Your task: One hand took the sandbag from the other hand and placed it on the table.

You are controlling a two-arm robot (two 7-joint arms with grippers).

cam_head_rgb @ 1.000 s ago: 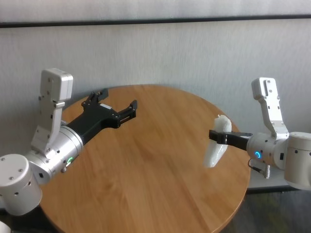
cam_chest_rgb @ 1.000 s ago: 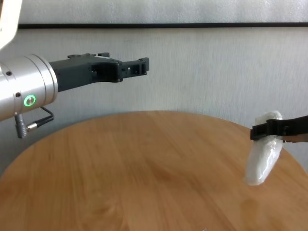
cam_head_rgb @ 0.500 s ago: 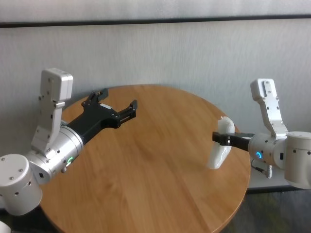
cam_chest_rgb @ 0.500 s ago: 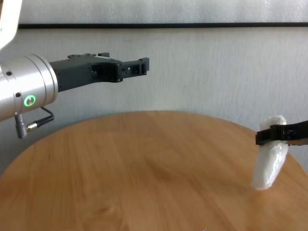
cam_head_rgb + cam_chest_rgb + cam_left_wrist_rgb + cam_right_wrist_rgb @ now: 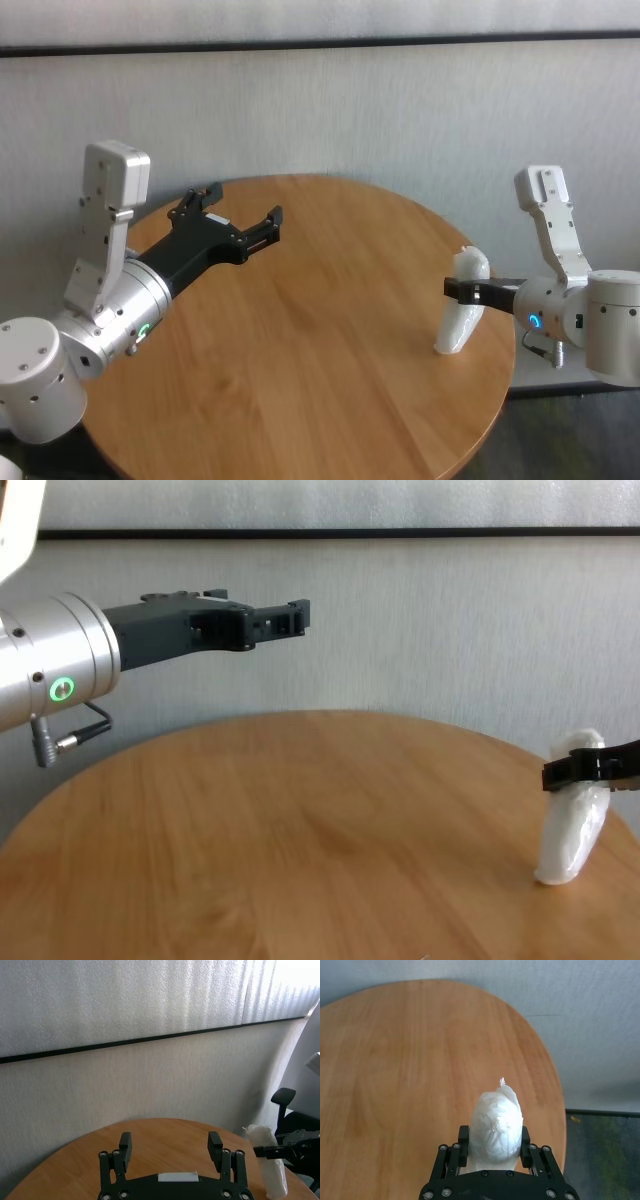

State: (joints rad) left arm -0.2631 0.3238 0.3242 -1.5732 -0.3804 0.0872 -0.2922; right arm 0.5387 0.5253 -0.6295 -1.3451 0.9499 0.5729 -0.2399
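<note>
The white lumpy sandbag (image 5: pixel 462 318) stands nearly upright near the right edge of the round wooden table (image 5: pixel 310 340). Its lower end appears to touch the top. My right gripper (image 5: pixel 468 291), with the blue ring, is shut on the sandbag's upper part. The right wrist view shows the sandbag (image 5: pixel 496 1122) squeezed between both fingers of the right gripper (image 5: pixel 494 1134). The chest view shows the sandbag (image 5: pixel 572 830) held the same way. My left gripper (image 5: pixel 245 205), with the green ring, is open and empty, raised above the table's far left part.
A pale textured wall (image 5: pixel 380 110) stands close behind the table. A black office chair (image 5: pixel 282 1097) and dark floor lie beyond the table's right edge. The table's edge runs just right of the sandbag.
My right gripper has moved right and down with the sandbag, bringing its lower end onto the table near the right edge. The left arm has not moved.
</note>
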